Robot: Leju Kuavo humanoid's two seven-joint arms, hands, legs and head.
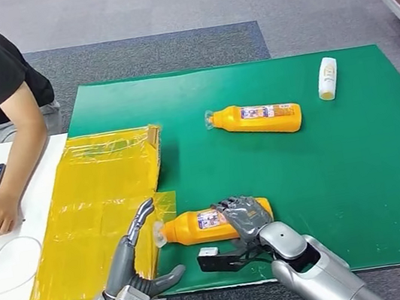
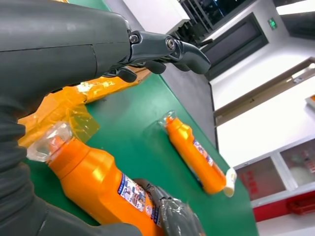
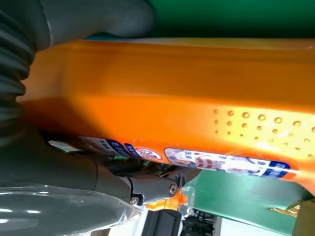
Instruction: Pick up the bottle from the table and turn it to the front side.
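The right robot hand [image 1: 246, 217] rests on the near bottle [image 1: 198, 226], which lies on the worktop [image 1: 361, 170]. A second bottle [image 1: 256, 120] lies beyond it, the left robot hand [image 1: 130, 286] to its left.

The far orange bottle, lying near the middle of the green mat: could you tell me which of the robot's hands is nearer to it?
Right. The right hand grips the near orange bottle, directly below the far orange bottle. The left hand sits further away at the mat's front-left corner.
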